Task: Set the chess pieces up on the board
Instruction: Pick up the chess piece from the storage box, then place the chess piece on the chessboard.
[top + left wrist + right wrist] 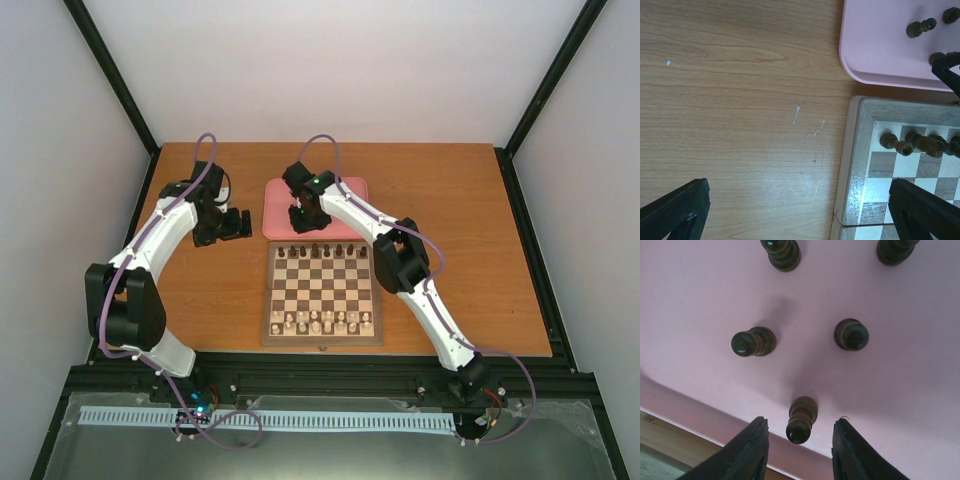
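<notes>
The board (322, 293) lies mid-table, with a row of dark pieces (318, 250) along its far edge and pale pieces along the near rows. My right gripper (300, 218) hangs over the pink tray's near left part. In the right wrist view it (800, 432) is open, its fingers on either side of a standing dark pawn (801, 419) without touching it. Several more dark pawns (754, 341) stand on the tray. My left gripper (238, 223) is open and empty over bare table left of the board; its view shows the board's corner (860, 165) and dark pieces (912, 143).
The pink tray (345, 190) sits just beyond the board's far edge. It also shows in the left wrist view (880, 45) with dark pieces on it. Black frame rails border the table on the left, right and near sides.
</notes>
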Controlling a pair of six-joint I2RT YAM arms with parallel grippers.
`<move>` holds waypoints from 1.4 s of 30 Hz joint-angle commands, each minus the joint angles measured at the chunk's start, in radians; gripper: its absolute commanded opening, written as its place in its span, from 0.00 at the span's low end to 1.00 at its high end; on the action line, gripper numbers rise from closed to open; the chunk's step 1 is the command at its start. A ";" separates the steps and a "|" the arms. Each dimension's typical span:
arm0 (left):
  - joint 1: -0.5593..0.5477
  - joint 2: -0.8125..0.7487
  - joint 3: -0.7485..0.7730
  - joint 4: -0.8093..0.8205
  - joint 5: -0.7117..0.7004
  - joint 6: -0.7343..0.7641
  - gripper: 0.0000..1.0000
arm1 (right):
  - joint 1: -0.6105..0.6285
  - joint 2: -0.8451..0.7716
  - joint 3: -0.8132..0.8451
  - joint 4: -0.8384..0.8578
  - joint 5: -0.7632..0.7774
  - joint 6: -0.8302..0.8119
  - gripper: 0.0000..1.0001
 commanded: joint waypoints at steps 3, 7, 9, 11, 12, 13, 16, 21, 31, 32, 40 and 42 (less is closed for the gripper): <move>0.004 0.003 0.012 0.014 0.018 0.021 1.00 | 0.006 0.016 0.005 -0.005 0.010 -0.003 0.33; 0.004 0.004 0.009 0.015 0.022 0.020 1.00 | 0.005 0.015 0.006 -0.009 0.012 -0.008 0.20; 0.004 0.005 0.006 0.016 0.022 0.021 1.00 | 0.006 0.014 0.005 -0.011 0.010 -0.009 0.17; 0.004 0.006 0.006 0.016 0.022 0.021 1.00 | 0.005 0.012 0.006 -0.013 0.008 -0.011 0.11; 0.003 0.006 0.005 0.016 0.024 0.021 1.00 | 0.005 0.010 0.006 -0.012 0.007 -0.012 0.06; 0.004 0.007 0.005 0.016 0.025 0.021 1.00 | 0.005 0.004 0.006 -0.010 0.008 -0.013 0.04; 0.004 0.006 0.007 0.017 0.026 0.020 1.00 | 0.006 -0.025 0.005 -0.010 0.027 -0.019 0.03; 0.004 0.007 0.008 0.020 0.038 0.020 1.00 | 0.005 -0.102 -0.004 -0.029 0.072 -0.031 0.03; 0.004 0.008 0.009 0.024 0.038 0.021 1.00 | -0.013 -0.388 -0.173 0.031 0.224 -0.001 0.03; 0.004 0.010 0.011 0.024 0.040 0.020 1.00 | -0.016 -0.408 -0.182 0.024 0.226 0.001 0.03; 0.004 0.013 0.028 0.018 0.049 0.022 1.00 | -0.019 -0.667 -0.604 0.049 0.175 0.068 0.03; 0.004 0.013 0.026 0.020 0.050 0.022 1.00 | -0.022 -0.736 -0.714 0.071 0.153 0.093 0.03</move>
